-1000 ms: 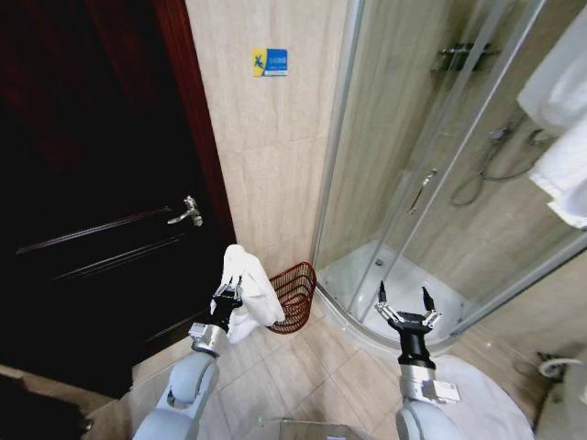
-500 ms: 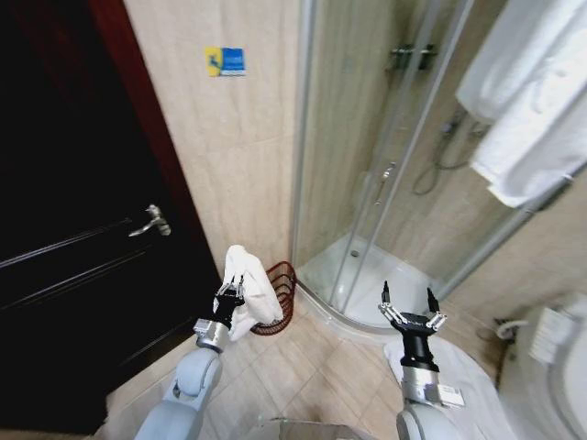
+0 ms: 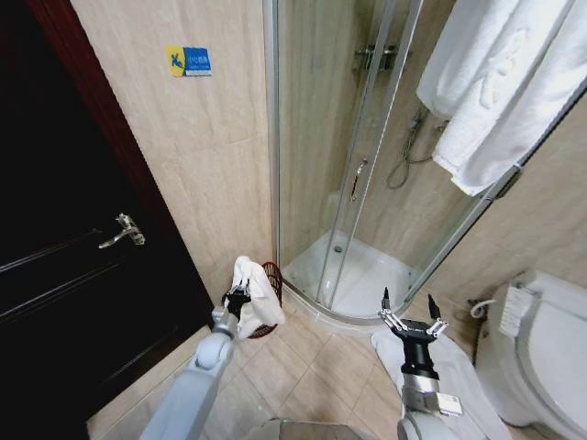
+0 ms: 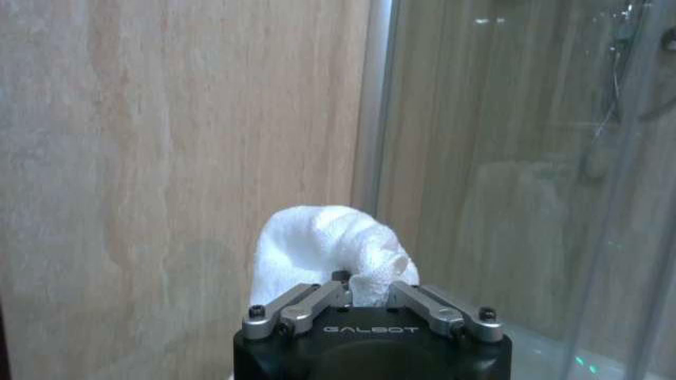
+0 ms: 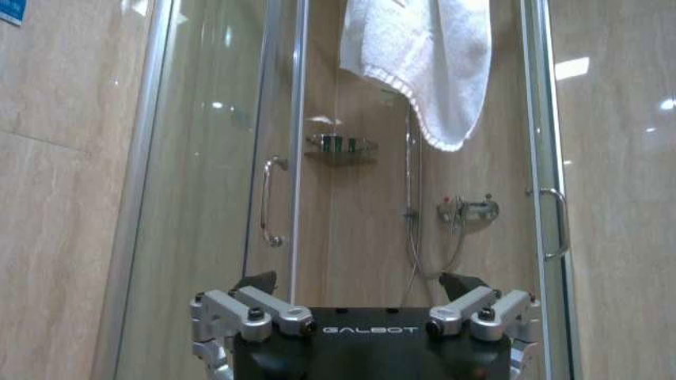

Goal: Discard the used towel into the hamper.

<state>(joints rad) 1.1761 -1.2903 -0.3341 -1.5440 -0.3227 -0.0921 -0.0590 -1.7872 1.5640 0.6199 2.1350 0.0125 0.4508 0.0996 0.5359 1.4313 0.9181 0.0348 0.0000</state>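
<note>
Closer now, left end effector grips towel before hamper.

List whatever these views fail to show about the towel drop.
- Hamper, head view: mostly hidden behind the towel, so its contents and whether the towel hangs over its opening cannot be told.
- Left hand, left wrist view: the towel covers the fingertips.
- Towel's lower end, left wrist view: hidden behind the hand body.
- Right hand: open, empty.
</note>
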